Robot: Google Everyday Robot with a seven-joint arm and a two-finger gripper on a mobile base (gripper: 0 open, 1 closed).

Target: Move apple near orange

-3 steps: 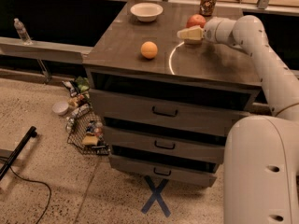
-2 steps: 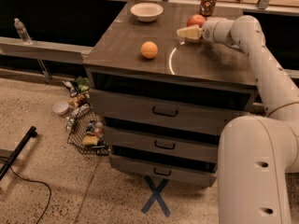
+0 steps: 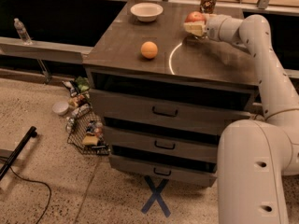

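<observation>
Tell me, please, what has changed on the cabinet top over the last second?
The hand, closing at the apple, rose slightly over the far right of the cabinet top. The orange and the white bowl stayed put.

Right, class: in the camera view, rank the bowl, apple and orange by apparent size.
Largest: bowl.
Then apple and orange, unranked: they look alike, and the apple is farther back, partly hidden by the gripper in front.

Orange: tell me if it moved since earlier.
No. The orange keeps its spot in front of the bowl; the gripper is at the apple.
</observation>
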